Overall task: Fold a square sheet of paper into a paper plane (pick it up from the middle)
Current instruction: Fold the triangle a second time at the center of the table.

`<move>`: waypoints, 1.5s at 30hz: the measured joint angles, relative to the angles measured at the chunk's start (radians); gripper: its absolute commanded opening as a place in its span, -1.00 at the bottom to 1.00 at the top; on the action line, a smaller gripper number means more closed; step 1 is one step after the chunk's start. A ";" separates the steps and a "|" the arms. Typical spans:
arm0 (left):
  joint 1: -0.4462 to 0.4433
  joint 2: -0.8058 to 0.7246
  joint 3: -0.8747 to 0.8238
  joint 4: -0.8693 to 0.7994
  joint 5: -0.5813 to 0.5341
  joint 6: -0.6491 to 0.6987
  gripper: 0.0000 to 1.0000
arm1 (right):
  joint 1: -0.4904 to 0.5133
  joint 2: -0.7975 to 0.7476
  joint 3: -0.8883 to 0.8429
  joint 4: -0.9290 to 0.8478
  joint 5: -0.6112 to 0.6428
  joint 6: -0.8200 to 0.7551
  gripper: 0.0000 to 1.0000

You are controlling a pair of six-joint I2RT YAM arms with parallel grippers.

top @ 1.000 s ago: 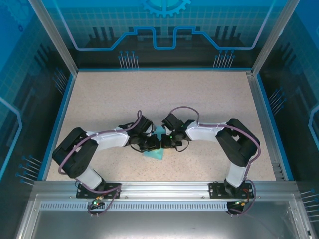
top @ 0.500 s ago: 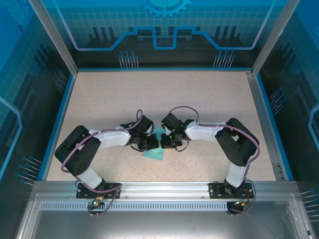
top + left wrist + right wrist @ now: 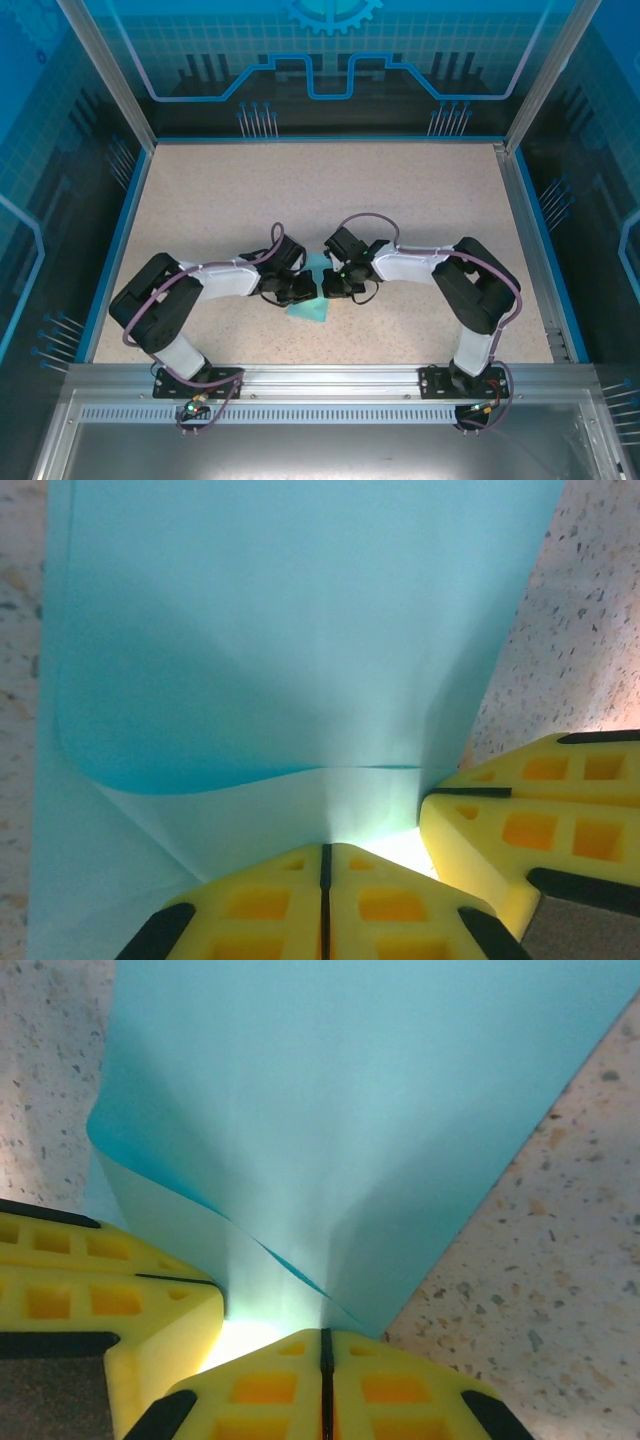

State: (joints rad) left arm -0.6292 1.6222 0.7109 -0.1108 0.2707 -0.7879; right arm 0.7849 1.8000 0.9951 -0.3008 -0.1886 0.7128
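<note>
Speckled table (image 3: 420, 210), square sheet of paper (image 3: 312, 311) lying far-to-near, left gripper (image 3: 307, 291) and right gripper (image 3: 330, 287) pinching it

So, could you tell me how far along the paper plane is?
Done: the square sheet of paper is pinched by the left gripper and right gripper, both shut side by side. In hand: a flap curls over, not pressed flat. Left: the sharp folds; no pointed dart yet.

No legible text, label, brand or number found on any surface. The back panel (image 3: 330, 70) carries a gear emblem (image 3: 332, 12) and line graphics, without lettering. The paper (image 3: 300, 630) is plain in both wrist views
</note>
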 measured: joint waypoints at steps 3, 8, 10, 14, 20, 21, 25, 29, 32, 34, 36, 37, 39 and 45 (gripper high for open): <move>0.002 -0.006 -0.017 0.024 0.003 -0.007 -0.84 | 0.002 -0.019 -0.002 0.025 -0.003 0.001 -0.81; 0.006 -0.014 -0.049 0.075 0.014 -0.026 -0.84 | 0.026 -0.115 -0.062 0.086 -0.001 0.028 -0.81; 0.007 -0.016 -0.061 0.095 0.015 -0.027 -0.84 | 0.050 -0.154 -0.099 0.104 0.006 0.051 -0.81; 0.007 -0.021 -0.079 0.123 0.016 -0.027 -0.85 | 0.106 -0.183 -0.153 0.113 0.011 0.096 -0.82; 0.011 -0.025 -0.097 0.154 0.025 -0.032 -0.84 | 0.185 -0.185 -0.177 0.131 0.051 0.161 -0.85; 0.012 -0.025 -0.099 0.159 0.026 -0.034 -0.85 | 0.190 -0.185 -0.179 0.135 0.054 0.167 -0.85; 0.012 -0.022 -0.103 0.178 0.033 -0.046 -0.85 | 0.193 -0.184 -0.180 0.148 0.063 0.186 -0.86; 0.012 -0.020 -0.105 0.193 0.039 -0.050 -0.85 | 0.198 -0.174 -0.180 0.152 0.074 0.193 -0.86; 0.012 -0.020 -0.107 0.197 0.040 -0.051 -0.85 | 0.199 -0.163 -0.180 0.151 0.078 0.197 -0.86; 0.012 -0.020 -0.108 0.198 0.040 -0.051 -0.85 | 0.199 -0.161 -0.180 0.147 0.080 0.198 -0.86; 0.012 -0.020 -0.108 0.199 0.040 -0.052 -0.85 | 0.199 -0.161 -0.180 0.140 0.085 0.201 -0.86; 0.012 -0.020 -0.108 0.199 0.040 -0.052 -0.85 | 0.199 -0.161 -0.180 0.134 0.087 0.203 -0.86; 0.012 -0.021 -0.108 0.199 0.040 -0.052 -0.85 | 0.199 -0.161 -0.181 0.126 0.097 0.204 -0.86; 0.012 -0.021 -0.108 0.198 0.040 -0.052 -0.85 | 0.199 -0.161 -0.207 0.122 0.103 0.212 -0.87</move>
State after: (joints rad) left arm -0.6170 1.6016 0.6029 0.0875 0.3103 -0.8398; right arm 0.9840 1.6386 0.7879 -0.1787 -0.0853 0.9253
